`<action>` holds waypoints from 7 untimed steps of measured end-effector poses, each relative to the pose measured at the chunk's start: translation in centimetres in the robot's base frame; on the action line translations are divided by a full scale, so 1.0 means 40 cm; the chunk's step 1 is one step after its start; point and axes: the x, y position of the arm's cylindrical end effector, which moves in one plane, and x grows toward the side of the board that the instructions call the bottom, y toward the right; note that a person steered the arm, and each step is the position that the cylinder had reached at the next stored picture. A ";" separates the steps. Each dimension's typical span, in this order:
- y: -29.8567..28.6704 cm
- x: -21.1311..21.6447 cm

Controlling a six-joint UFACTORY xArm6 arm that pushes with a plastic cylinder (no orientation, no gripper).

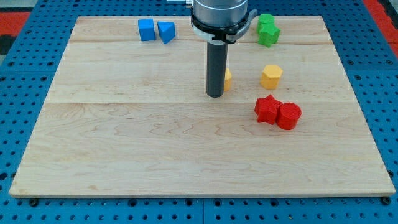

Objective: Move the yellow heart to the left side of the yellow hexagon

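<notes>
**Near the middle of the table: rod moving beside the yellow heart**

About midway between the far and near edges, a little right of the middle, my tip [215, 95] moves on the wooden table [124, 155]. There is no claw on this arm, only a straight dark rod, so nothing spreads or pinches; contact is by the rod's side alone.

Just at the rod's right side a sliver of yellow shows: the yellow heart [228, 78], mostly hidden behind the rod, so its shape cannot be confirmed from here. It appears to touch the rod or sit just beside it. The yellow hexagon [271, 76] lies further toward the right edge, apart from the heart, with bare wood between them. The heart is thus already on the hexagon's left, though not close against it.

Other blocks: a blue cube [146, 29] and a blue wedge-like block [166, 31] near the far-left corner, two green blocks [268, 30] stacked close near the far edge on the right, and a red star [267, 109] touching a red cylinder [288, 116] nearer the right edge.

The heart looks small, rigid and light; on smooth wood it should slide readily and may spin if pushed off-centre. I judge the best contact is its left flank, square through the middle, nudging gently rightward so it does not knock the hexagon.
</notes>
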 end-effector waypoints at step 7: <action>0.126 0.053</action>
